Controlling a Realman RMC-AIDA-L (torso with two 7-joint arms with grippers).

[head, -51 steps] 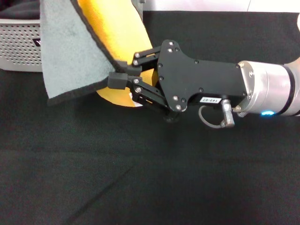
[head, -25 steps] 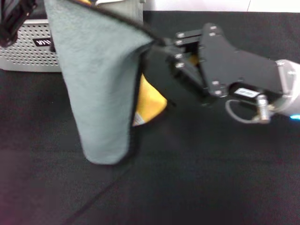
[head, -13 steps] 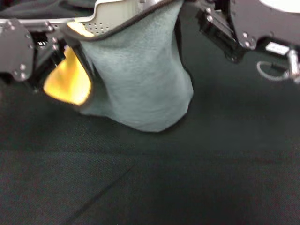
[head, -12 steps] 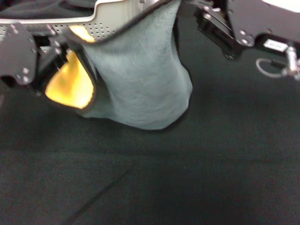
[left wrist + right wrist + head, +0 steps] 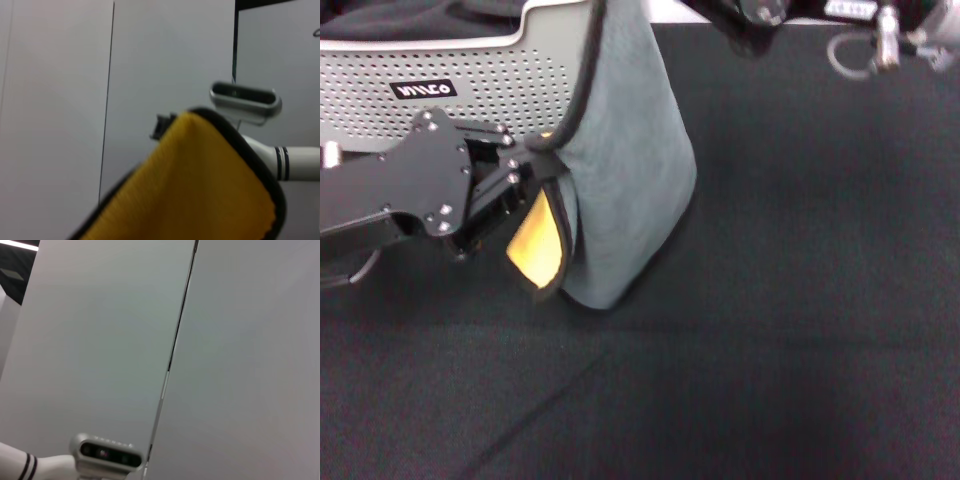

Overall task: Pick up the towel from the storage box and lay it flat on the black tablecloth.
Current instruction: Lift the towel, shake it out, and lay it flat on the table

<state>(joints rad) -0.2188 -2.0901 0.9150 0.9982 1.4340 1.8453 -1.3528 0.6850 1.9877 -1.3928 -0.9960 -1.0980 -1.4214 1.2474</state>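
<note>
The towel [image 5: 630, 160] hangs grey-teal face outward in front of the storage box [image 5: 430, 80], its lower fold reaching the black tablecloth [image 5: 770, 330]. Its orange-yellow face [image 5: 533, 243] shows at the folded lower left corner. My left gripper [image 5: 542, 165] comes in from the left and is shut on the towel's black-edged side. My right gripper [image 5: 750, 12] sits at the frame's top, mostly cut off, and the towel's upper edge hangs from there. The left wrist view shows the towel's yellow face [image 5: 195, 195] close up.
The storage box's logo label [image 5: 424, 89] faces me at the back left. Black tablecloth spreads wide to the right and front of the towel. Both wrist views look at a pale wall and the other arm's wrist camera [image 5: 106, 454].
My right gripper has risen to the frame's top, lifting the towel's upper edge. My left gripper has moved lower and rightward with its side of the towel, which now hangs narrower.
</note>
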